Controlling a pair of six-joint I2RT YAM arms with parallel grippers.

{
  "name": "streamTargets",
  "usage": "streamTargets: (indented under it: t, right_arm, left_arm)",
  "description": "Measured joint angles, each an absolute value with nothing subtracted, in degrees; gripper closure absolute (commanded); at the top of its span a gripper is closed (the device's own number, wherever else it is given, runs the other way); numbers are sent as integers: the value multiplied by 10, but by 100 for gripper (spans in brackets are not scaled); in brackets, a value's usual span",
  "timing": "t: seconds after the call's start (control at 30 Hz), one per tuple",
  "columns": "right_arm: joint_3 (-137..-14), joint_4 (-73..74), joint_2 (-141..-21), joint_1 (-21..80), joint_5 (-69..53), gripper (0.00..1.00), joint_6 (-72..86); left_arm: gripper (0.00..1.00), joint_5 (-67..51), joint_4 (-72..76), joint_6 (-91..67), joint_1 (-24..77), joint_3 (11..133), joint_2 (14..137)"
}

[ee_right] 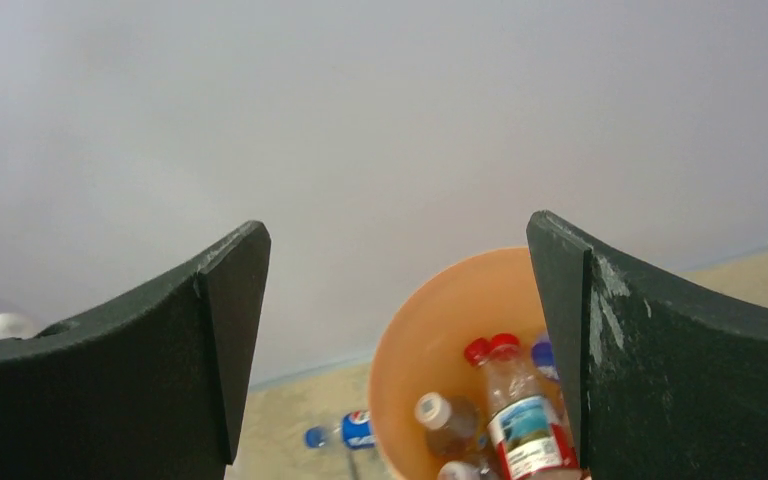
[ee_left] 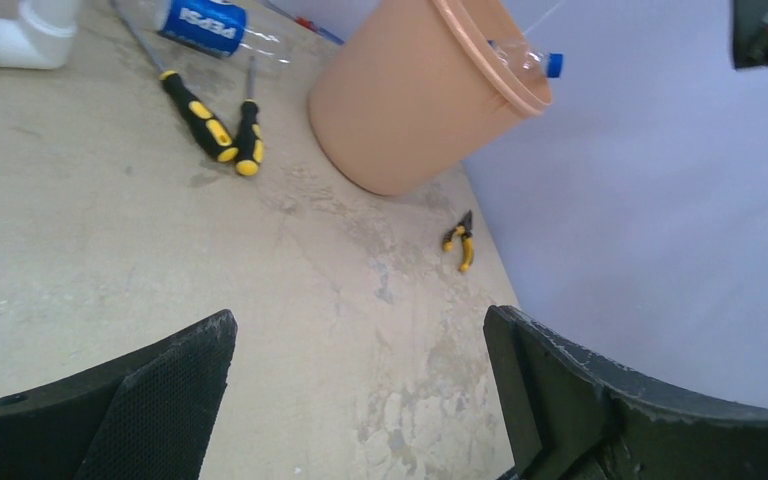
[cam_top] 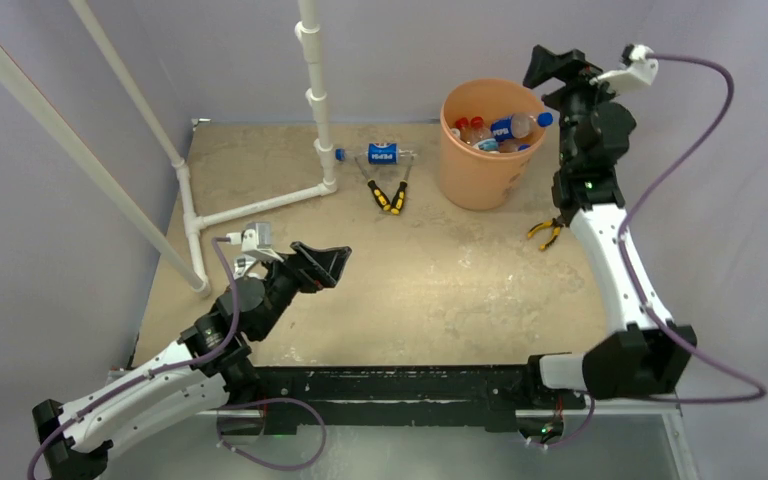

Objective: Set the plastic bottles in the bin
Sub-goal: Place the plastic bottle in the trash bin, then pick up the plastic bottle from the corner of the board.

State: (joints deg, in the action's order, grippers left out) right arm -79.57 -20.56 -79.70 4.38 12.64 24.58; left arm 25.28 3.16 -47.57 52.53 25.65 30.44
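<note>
A scuffed tan surface (cam_top: 440, 290) is sitting between pale lilac walls (cam_top: 750, 250), with a white pipe frame (cam_top: 315, 100) rising along its left and far sides. The bin (cam_top: 475, 175) is standing at the far right, and most of the plastic bottles (ee_right: 520, 420) are already lying inside it. The right pincer (cam_top: 552, 62) is hanging high to the right of the bin, jaws spread wide and gripping nothing. The left pincer (ee_left: 360, 330) is hovering over the near left of the surface, likewise gaping and empty.

One blue-labelled bottle (cam_top: 380, 155) is lying on its side on the surface, between the pipe post and the bin. The trouble is probably waiting there. The two screwdrivers (cam_top: 388, 195) are lying with their metal ends right at the bottle (touching or just beside, I cannot tell), so a careless closing may be catching a tool shaft along with it. The bottle is round and light, and a nudge may be sending it rolling toward the post, where the pipe is crowding any approach from the left.

A blue-capped bottle (cam_top: 522, 124) is resting high in the bin with its neck poking over the rim; a bump from the arm to the right may be tipping it out. The small pliers (cam_top: 546, 232) are lying just beside the right arm, apart from all this.
</note>
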Motion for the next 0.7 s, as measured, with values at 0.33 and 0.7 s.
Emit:
streamTargets:
  t: [0.33, 0.7]
  right_arm:
    - [-453, -327, -566, 77, -91, 5, 360]
    - [-273, -290, -551, 411, -116, 6, 358]
  left_arm:
    - [1, 376, -108, -536, 525, 295, 307]
    - [1, 527, -453, -785, 525, 393, 481]
